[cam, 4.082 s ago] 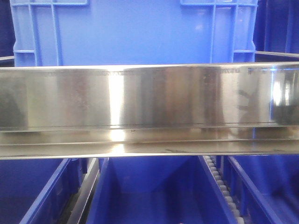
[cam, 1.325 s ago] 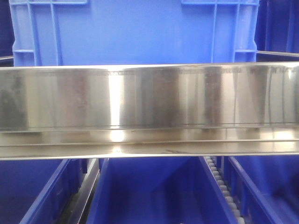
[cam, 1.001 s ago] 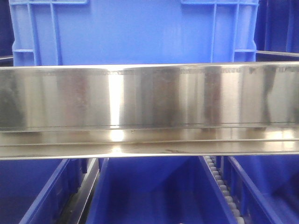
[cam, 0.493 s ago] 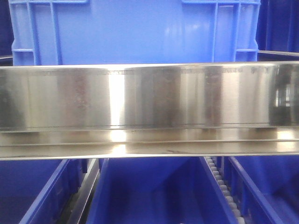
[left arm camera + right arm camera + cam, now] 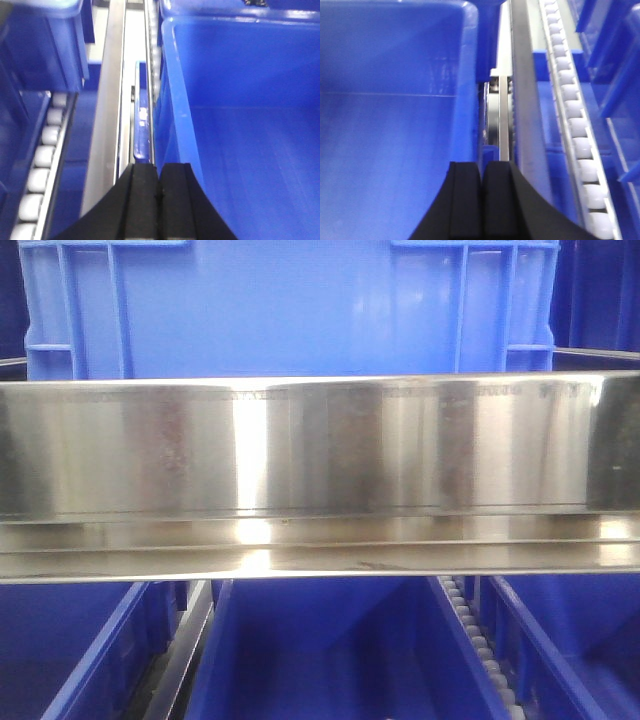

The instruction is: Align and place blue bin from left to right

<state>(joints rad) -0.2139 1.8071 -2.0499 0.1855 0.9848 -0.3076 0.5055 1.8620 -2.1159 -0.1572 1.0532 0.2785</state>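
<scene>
The blue bin (image 5: 290, 310) has shifted slightly rightward; alignment is likely under way. Left fingers (image 5: 142, 200) and right fingers (image 5: 465, 205) are pressed together, empty.

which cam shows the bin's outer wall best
Front view: the bin faces it squarely, with ribs at both corners; its base is hidden behind the steel rail. The wrist views show only its inside and one rim each.

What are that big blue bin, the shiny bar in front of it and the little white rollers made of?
The blue bin looks like moulded plastic: uniform colour, soft sheen, ribbed corners. The bar seems polished or brushed metal, perhaps stainless steel: it mirrors light in vertical streaks. The rollers look like smooth white plastic, though blur leaves that open.
</scene>
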